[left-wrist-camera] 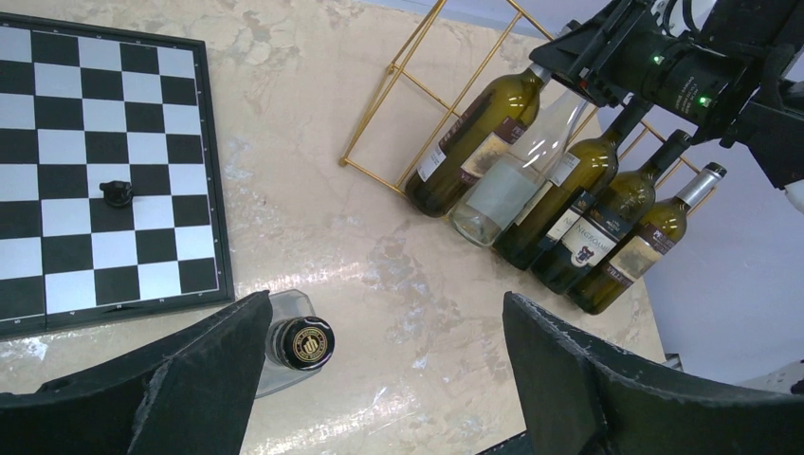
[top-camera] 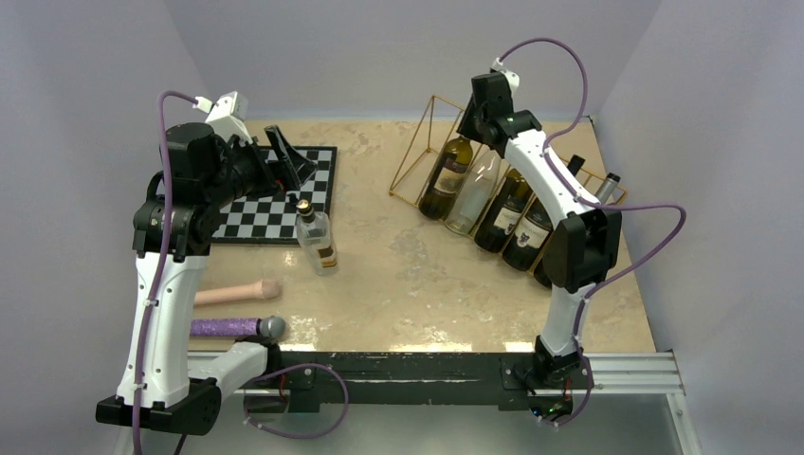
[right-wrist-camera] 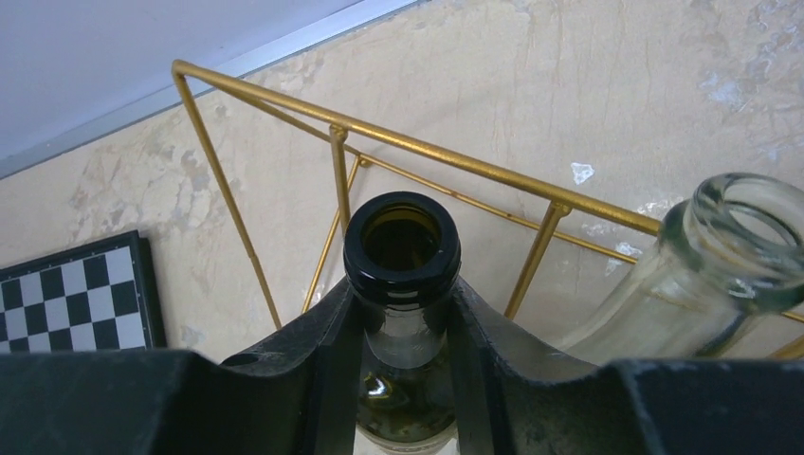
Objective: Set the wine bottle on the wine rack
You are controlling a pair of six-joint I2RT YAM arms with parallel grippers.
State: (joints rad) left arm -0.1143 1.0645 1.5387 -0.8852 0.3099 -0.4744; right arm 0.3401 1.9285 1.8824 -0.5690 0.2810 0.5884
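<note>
The gold wire wine rack point(top-camera: 414, 142) point(left-wrist-camera: 391, 83) point(right-wrist-camera: 427, 152) stands at the back right with several bottles lying slanted in its slots. My right gripper point(top-camera: 481, 116) point(right-wrist-camera: 402, 294) is opening around the neck of the leftmost one, a dark green wine bottle point(top-camera: 447, 175) point(left-wrist-camera: 471, 142) point(right-wrist-camera: 402, 275) with an open mouth. Both fingers are beside the neck just under the lip. My left gripper point(top-camera: 289, 161) point(left-wrist-camera: 387, 308) hangs wide open above the table. A clear capped bottle point(top-camera: 316, 242) point(left-wrist-camera: 305, 343) stands upright beside its left finger, untouched.
A clear empty bottle point(top-camera: 474, 194) point(right-wrist-camera: 730, 256) lies right of the leftmost one, then dark bottles point(top-camera: 507, 209). A chessboard point(top-camera: 275, 204) point(left-wrist-camera: 95, 142) with one black piece point(left-wrist-camera: 117, 193) lies at left. A beige cylinder point(top-camera: 237, 292) and a purple-handled tool point(top-camera: 237, 327) lie near the left base.
</note>
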